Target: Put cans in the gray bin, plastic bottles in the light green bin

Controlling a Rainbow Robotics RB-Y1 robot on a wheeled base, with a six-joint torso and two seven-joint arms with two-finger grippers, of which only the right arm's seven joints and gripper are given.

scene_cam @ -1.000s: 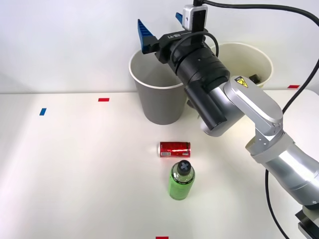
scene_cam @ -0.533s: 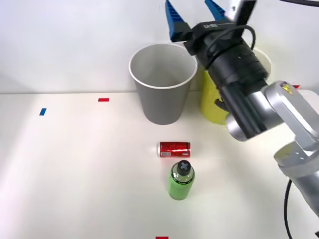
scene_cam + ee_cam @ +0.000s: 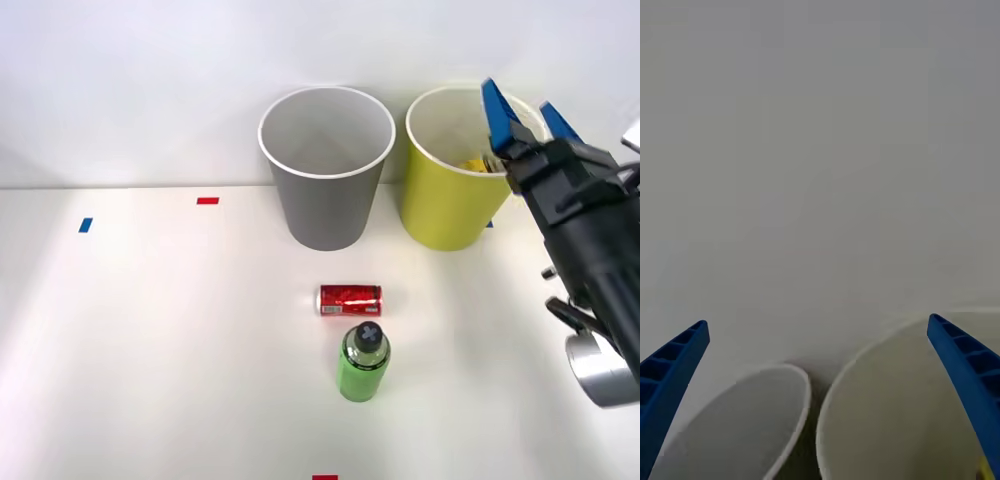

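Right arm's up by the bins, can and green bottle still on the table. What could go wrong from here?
1. The red can lies on its side close behind the upright green bottle; reaching for either may knock the bottle over or roll the can.
2. The open right gripper is close to the light green bin rim; a low swing back could clip it.
3. The gray bin stands right beside it, so a misaimed drop is possible.

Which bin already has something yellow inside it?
The light green bin, the one on the robot's right near the open right gripper. A bit of yellow shows inside it, while the gray bin beside it looks empty.
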